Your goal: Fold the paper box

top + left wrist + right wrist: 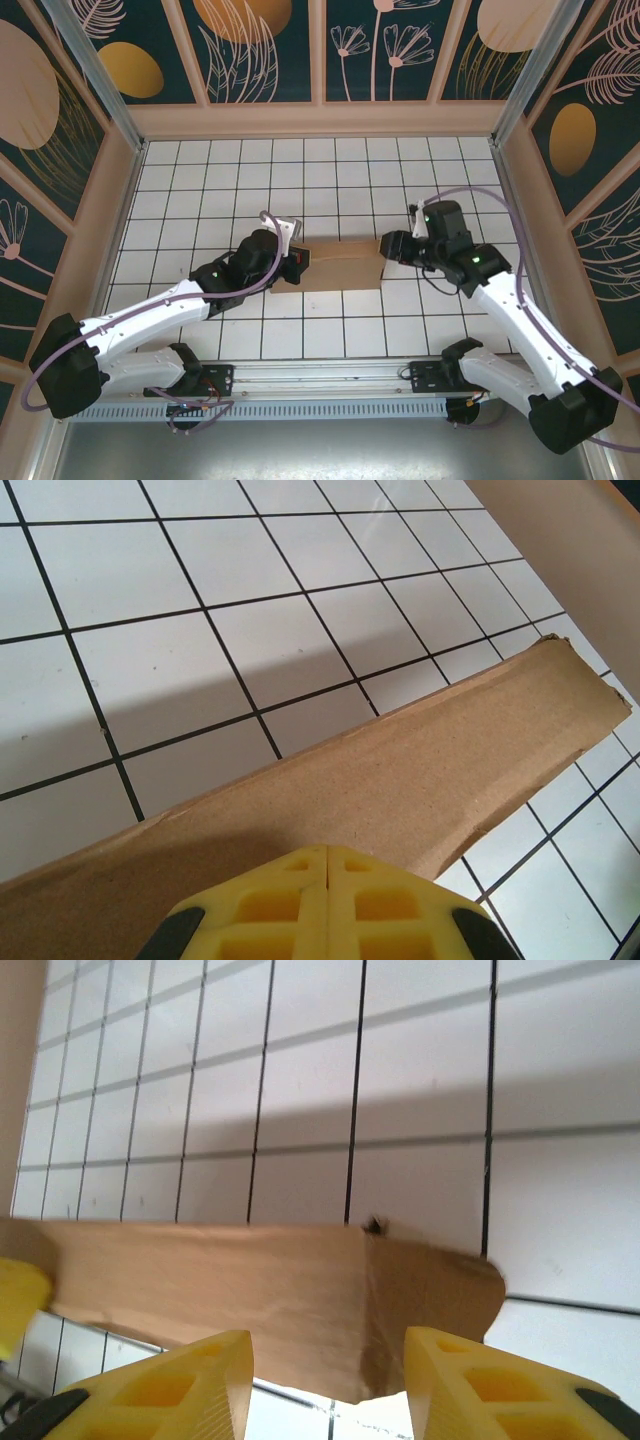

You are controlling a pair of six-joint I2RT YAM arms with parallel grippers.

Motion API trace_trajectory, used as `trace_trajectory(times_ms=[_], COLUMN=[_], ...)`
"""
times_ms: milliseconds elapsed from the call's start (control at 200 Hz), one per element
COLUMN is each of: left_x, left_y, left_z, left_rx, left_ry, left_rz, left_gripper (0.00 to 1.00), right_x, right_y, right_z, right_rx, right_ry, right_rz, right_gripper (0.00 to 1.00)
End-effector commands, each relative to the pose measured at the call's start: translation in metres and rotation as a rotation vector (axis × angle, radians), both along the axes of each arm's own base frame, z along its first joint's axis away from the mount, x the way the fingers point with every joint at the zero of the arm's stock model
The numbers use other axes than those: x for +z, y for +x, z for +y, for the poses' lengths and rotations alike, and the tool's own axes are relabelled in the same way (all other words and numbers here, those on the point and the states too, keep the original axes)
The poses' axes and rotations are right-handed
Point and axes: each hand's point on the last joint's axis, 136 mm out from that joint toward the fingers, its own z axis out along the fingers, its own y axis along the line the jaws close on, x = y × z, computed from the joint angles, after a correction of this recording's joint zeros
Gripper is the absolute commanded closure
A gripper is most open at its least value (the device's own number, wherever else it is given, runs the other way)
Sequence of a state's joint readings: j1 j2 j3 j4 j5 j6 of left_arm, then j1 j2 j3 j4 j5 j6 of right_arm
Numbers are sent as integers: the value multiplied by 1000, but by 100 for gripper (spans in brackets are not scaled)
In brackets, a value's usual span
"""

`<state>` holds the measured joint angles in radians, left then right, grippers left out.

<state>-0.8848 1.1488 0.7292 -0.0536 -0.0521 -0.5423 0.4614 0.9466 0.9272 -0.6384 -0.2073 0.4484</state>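
— Where did the box [340, 265] lie?
— On the tiled table [300, 170], between both grippers. The left gripper [297, 262] sat at its left end (fingers pressed together); the right gripper [330, 1400] stood open, straddling its right end.

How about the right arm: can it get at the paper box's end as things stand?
Probably yes. The right tool stands open right at the end of the paper box, with nothing between its fingers and the cardboard.
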Motion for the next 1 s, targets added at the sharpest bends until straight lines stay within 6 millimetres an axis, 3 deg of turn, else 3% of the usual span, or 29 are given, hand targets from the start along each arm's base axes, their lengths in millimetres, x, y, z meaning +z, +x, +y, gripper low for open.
trace_trajectory(times_ms=[0,90,270,390,951,996], left_x=[-33,-32,-28,-26,-24,-19], left_y=[-16,-16,-16,-17,-14,-11], left_z=[5,5,5,6,6,5], left_rx=[-48,-48,-48,-46,-22,-14], left_ry=[75,71,62,56,51,45], left_rz=[81,78,77,75,80,72], left_gripper=[100,100,100,100,100,92], right_x=[32,31,28,18,-58,-64], right_y=[3,0,4,6,-11,-11], right_z=[-2,34,85,104,91,89], right_rx=[39,160,266,277,261,253], right_ry=[-89,-67,28,47,-52,-66], right_rz=[-76,-59,-48,-18,95,103], right_gripper=[57,66,100,100,100,100])
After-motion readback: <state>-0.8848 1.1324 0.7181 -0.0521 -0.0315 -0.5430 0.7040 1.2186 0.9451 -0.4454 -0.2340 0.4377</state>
